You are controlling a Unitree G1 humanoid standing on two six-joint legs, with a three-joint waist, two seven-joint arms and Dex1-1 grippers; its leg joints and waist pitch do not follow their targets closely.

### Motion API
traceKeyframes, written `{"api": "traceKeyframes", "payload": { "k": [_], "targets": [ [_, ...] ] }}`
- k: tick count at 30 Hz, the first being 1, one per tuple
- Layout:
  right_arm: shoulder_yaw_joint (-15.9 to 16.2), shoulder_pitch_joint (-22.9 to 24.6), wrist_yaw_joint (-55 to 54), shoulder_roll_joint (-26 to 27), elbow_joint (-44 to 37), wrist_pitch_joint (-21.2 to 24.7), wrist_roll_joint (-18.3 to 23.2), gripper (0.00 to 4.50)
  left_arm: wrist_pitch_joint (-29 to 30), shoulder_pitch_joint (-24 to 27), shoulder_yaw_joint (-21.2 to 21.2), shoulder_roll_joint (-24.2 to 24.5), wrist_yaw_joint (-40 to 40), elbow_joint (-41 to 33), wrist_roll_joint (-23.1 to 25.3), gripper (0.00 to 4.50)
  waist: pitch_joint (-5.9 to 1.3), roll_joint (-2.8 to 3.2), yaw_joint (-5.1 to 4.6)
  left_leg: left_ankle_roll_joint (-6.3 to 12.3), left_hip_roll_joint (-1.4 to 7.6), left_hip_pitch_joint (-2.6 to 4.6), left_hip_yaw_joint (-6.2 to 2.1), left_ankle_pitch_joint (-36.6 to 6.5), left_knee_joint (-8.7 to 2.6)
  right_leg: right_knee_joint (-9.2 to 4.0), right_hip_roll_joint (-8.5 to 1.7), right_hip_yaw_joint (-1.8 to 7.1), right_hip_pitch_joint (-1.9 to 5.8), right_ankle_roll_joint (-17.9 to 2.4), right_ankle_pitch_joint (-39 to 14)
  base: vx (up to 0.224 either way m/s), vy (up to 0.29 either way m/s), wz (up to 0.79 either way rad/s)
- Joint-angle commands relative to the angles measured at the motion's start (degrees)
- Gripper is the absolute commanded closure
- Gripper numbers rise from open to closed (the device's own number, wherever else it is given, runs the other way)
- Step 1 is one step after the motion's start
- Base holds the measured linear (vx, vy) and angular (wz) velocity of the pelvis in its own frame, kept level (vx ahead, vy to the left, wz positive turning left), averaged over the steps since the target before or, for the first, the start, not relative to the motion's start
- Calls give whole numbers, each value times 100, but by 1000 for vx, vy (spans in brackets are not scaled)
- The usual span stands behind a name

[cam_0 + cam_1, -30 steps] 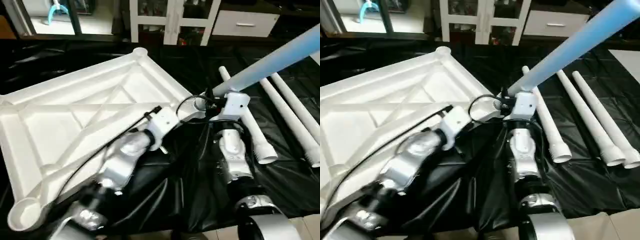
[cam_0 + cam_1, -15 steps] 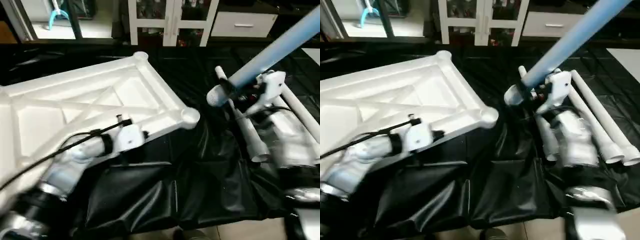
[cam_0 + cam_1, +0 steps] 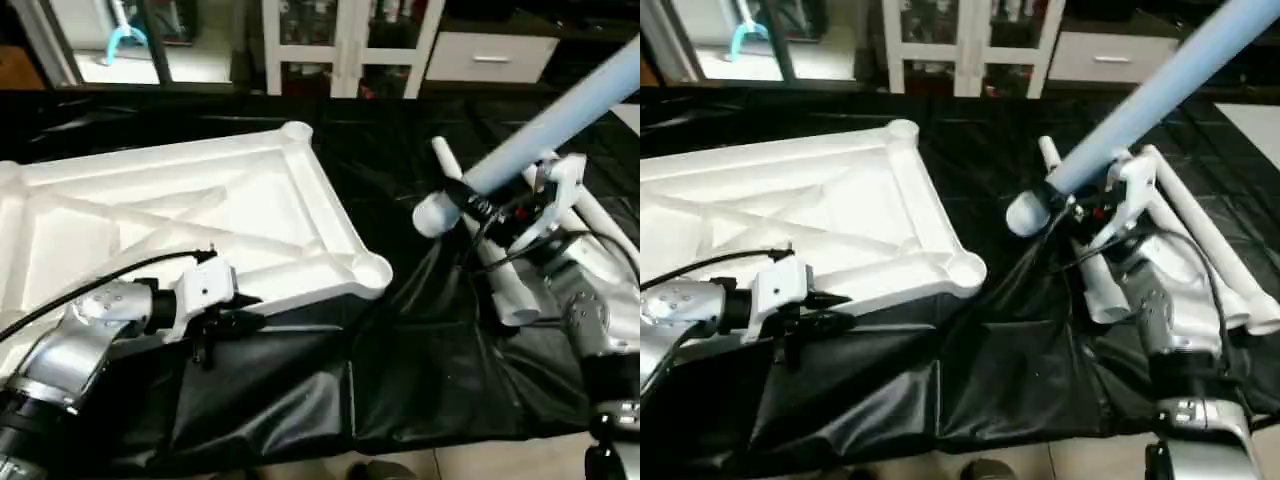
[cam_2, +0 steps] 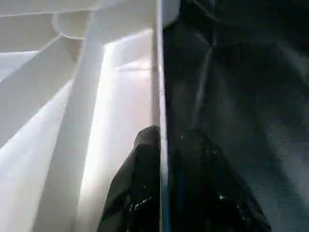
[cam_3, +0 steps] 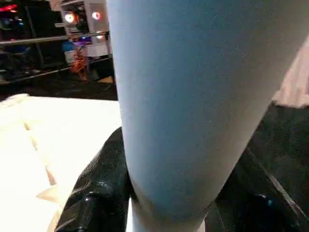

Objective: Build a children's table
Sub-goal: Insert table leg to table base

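Both arms swung apart since a second ago: left arm now low beside the top's near edge, right arm out to the right, its leg pulled away from the corner socket.

Left claw [image 3: 235,312]: black fingers straddling the near rim of the white square plastic table top [image 3: 180,215]; grip on the rim cannot be told.

Right claw [image 3: 1080,203]: pinching one long white tapered tube leg [image 3: 1160,90], raised aslant, its wide end just right of the nearest round corner socket [image 3: 373,271].

Top: ribbed underside up, on black plastic sheeting [image 3: 400,380].

Spare white tube legs [image 3: 1185,215]: on the sheeting, behind the right arm.

White glass-door cabinet [image 3: 345,40]: farthest back.
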Motion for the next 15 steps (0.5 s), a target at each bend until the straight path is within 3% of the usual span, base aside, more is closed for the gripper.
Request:
{"api": "traceKeyframes", "payload": {
  "k": [1,4,11,15],
  "targets": [
    [18,-17,60,3,-233,61,26,266,168,-178,94,-189,142,-103,-153,317,-465,36,31,350,412,227,-192,-497,-425,-285,-342,200,186,-1970,242,0,0,0],
    [43,-9,56,57,-321,140,3,266,286,-276,36,-341,243,-120,-147,286,-471,33,99,395,410,231,-187,-370,-408,-269,-335,194,192,-1921,315,0,0,0],
    [190,138,86,114,-578,233,-100,266,330,-320,-310,-581,449,-189,226,226,-476,38,137,421,409,213,-205,-307,-392,-262,-338,188,209,-1843,322,0,0,0],
    [221,173,78,116,-620,238,-157,266,226,-353,-561,-548,523,-101,575,184,-448,44,151,285,408,207,-219,-617,-402,-311,-349,197,200,-1757,-154,0,0,0]
  ]
}}
